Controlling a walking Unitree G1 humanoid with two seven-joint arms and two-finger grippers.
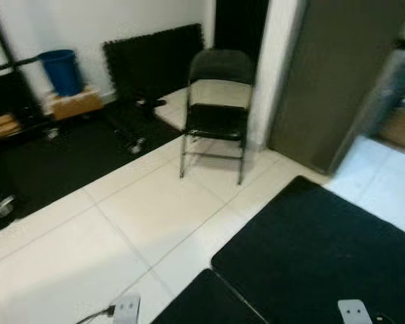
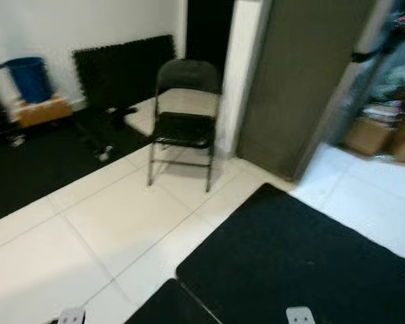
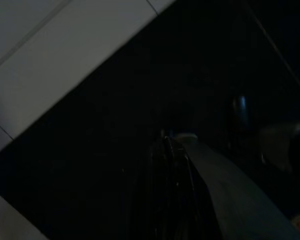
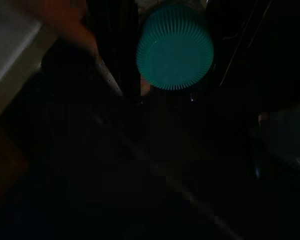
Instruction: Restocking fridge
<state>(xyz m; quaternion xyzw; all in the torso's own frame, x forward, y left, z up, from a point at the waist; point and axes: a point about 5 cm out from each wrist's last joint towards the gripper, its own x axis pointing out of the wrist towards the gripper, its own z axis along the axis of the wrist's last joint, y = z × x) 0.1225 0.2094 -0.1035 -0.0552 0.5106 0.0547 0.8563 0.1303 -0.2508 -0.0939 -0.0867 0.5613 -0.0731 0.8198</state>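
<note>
Right gripper [image 4: 175, 95]: right wrist view very dark. A round teal ribbed cap [image 4: 175, 47] sits between the black fingers, flat face toward the camera; whatever is under it cannot be made out, and neither can its long axis. Fingers appear closed around it, though the grip is not certain in the gloom.

Left gripper [image 3: 172, 145]: dark view, cannot tell how far open; nothing seen held. It hangs over a black floor mat [image 1: 324, 250], with white tiled floor [image 1: 155, 216] beside.

Mid-distance: black folding metal chair [image 1: 216, 111], upright on the tiles, seat bare.

Farther: tall grey fridge side panel [image 1: 337, 74] at right. Blue plastic bucket [image 1: 61, 71] stands on a wooden box [image 1: 74, 104] by the white wall; contents not visible.
</note>
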